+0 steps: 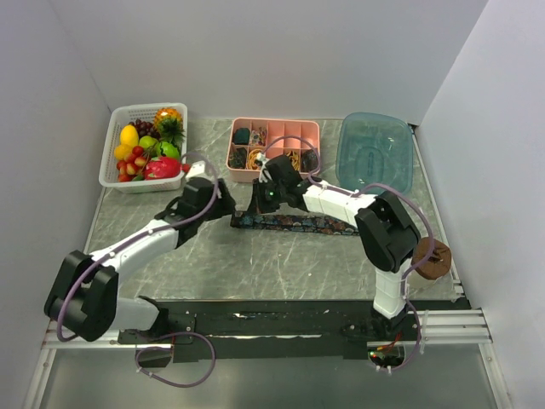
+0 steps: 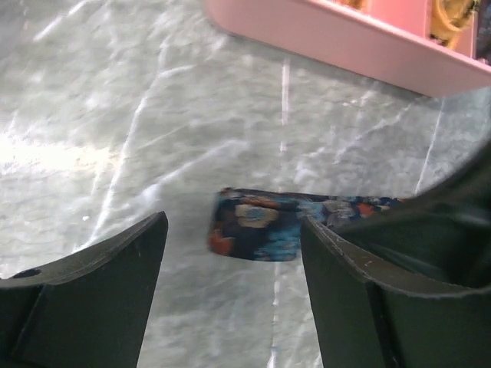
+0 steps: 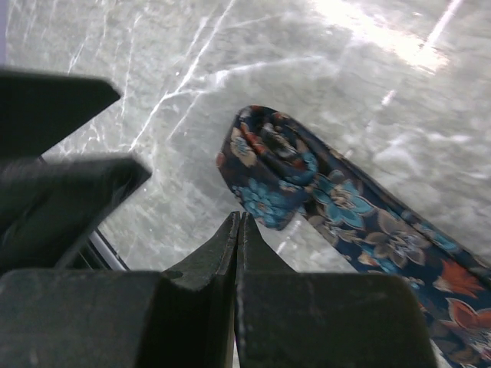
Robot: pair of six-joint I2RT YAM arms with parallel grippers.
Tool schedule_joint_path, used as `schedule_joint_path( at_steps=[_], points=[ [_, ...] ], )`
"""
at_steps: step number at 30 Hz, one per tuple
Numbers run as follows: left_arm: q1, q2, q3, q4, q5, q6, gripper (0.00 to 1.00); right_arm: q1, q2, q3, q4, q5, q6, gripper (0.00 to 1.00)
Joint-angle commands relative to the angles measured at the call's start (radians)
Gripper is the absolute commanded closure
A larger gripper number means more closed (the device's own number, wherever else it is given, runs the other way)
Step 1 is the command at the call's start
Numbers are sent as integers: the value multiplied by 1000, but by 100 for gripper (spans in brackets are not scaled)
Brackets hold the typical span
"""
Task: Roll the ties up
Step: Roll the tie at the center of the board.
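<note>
Top view – tie: the tie is lying flat along the middle of the table, in front of the pink tray, with its left end between the two wrists.
Top view – arms: the left gripper and the right gripper are both hanging over that left end, very near each other. From here I cannot tell how either one's fingers are standing.
Top view – surroundings: a fruit basket and a blue lid are sitting well clear at the back.
Left wrist view – hand: the fingers are standing wide apart, with the tie's end between them. Neither finger seems to be touching it, and nothing is held.
Right wrist view – hand: the two fingertips are pressing together with nothing between them, just short of the tie.
Right wrist view – roll: the end is sitting curled into a few loose turns, while the rest is trailing off flat.
Risk – unrolling: nothing is gripping the coil, so I judge it may spring open.
Risk – crushing: if the left fingers close off-centre they could flatten the coil or push it sideways.
Risk – skew: rolling on with the strip lying at an angle would likely give a cone-shaped roll.
Risk – collision: both grippers are crowding one small spot – a careless move could knock them together.
</note>
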Motion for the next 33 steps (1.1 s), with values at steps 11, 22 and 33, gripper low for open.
schedule_joint_path(
  at_steps=[11, 22, 33],
  points=[
    [249, 95, -229, 469, 595, -131, 22, 29, 59, 107, -114, 110, -58, 100],
    [249, 206, -236, 573, 637, -158, 21, 29, 126, 144, -124, 130, -50, 100],
    [249, 296, -264, 676, 661, -172, 24, 29, 170, 181, -157, 165, -52, 100]
  ],
)
